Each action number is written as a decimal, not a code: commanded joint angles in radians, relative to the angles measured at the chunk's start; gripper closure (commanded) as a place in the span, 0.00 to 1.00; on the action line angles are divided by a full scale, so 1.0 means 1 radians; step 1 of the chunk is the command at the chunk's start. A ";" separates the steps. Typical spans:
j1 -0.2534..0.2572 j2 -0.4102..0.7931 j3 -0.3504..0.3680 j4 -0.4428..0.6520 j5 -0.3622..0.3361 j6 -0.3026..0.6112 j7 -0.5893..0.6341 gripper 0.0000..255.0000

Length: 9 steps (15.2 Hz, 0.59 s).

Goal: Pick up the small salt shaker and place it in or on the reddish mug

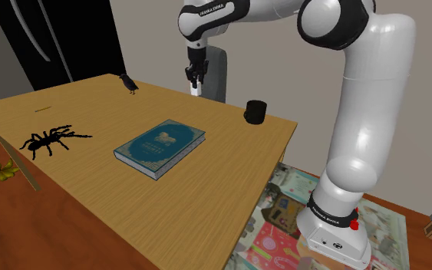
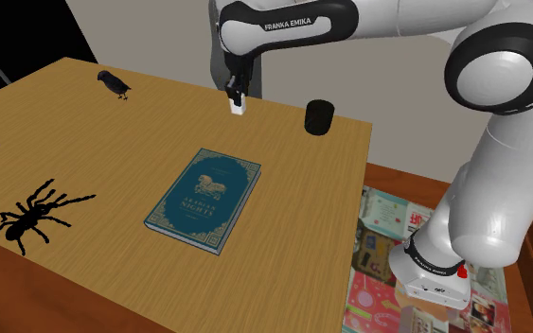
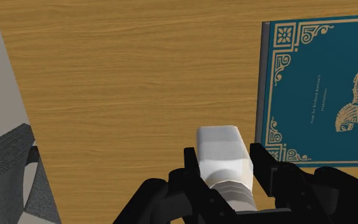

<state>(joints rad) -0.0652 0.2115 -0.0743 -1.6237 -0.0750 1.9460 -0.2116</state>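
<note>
A small white salt shaker [image 1: 196,89] hangs a little above the wooden table [image 1: 206,184] near its far edge, clasped between the black fingers of my gripper [image 1: 196,81]. In the second exterior view the shaker [image 2: 238,105] pokes out below the gripper [image 2: 235,95]. In the wrist view the shaker [image 3: 222,159] sits between both fingers [image 3: 190,168], with the gripper [image 3: 225,172] shut on it. The mug [image 1: 255,112] looks dark, almost black; it stands upright near the table's far corner, to the shoulder view's right of the shaker, also at the mug [image 2: 318,116].
A teal book [image 1: 159,146] lies flat mid-table, just beside the shaker in the wrist view's book [image 3: 323,89]. A black spider figure [image 1: 49,140] and a small black bird [image 1: 129,83] stand further to the shoulder view's left. A grey chair back [image 1: 219,74] rises behind the table.
</note>
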 commanded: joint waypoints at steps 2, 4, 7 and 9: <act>-0.031 -0.068 -0.021 -0.084 0.004 0.020 -0.053 1.00; -0.052 -0.110 -0.037 -0.137 0.006 0.034 -0.090 1.00; -0.083 -0.168 -0.063 -0.206 0.007 0.050 -0.148 1.00; -0.104 -0.202 -0.082 -0.246 0.008 0.058 -0.188 1.00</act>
<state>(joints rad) -0.1591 0.0345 -0.1475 -1.8355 -0.0664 1.9939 -0.3789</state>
